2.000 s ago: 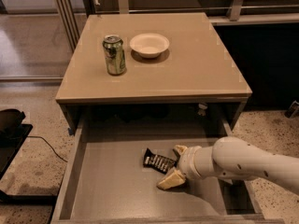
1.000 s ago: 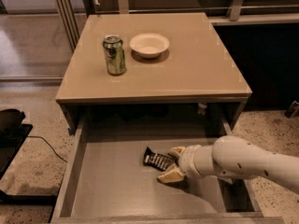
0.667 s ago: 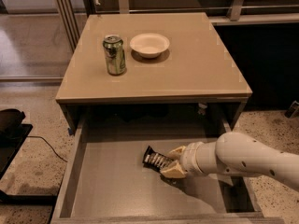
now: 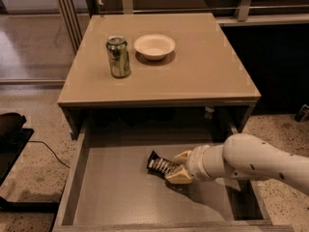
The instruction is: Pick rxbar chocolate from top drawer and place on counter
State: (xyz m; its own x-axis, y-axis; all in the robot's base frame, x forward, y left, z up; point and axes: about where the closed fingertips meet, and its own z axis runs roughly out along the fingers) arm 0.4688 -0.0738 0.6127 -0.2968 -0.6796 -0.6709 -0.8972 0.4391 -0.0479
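Note:
The rxbar chocolate [image 4: 159, 164], a black wrapper with white lettering, is in the open top drawer [image 4: 116, 190], near its middle. My gripper [image 4: 177, 167] reaches in from the right on a white arm. Its tan fingers [image 4: 179, 177] are shut on the bar's right end, one above it and one below. The bar is tilted, its left end pointing up-left. The tan counter [image 4: 207, 71] lies above the drawer.
A green can [image 4: 118, 56] stands on the counter's left part, and a white bowl [image 4: 154, 46] at its back middle. The drawer's low side walls [image 4: 70, 182] flank the bar. A dark object with a cable [image 4: 12, 129] lies on the floor at the left.
My fingers have closed in on the bar's right end, and the lower finger has moved up. The bar has stayed at about the same spot in the drawer.

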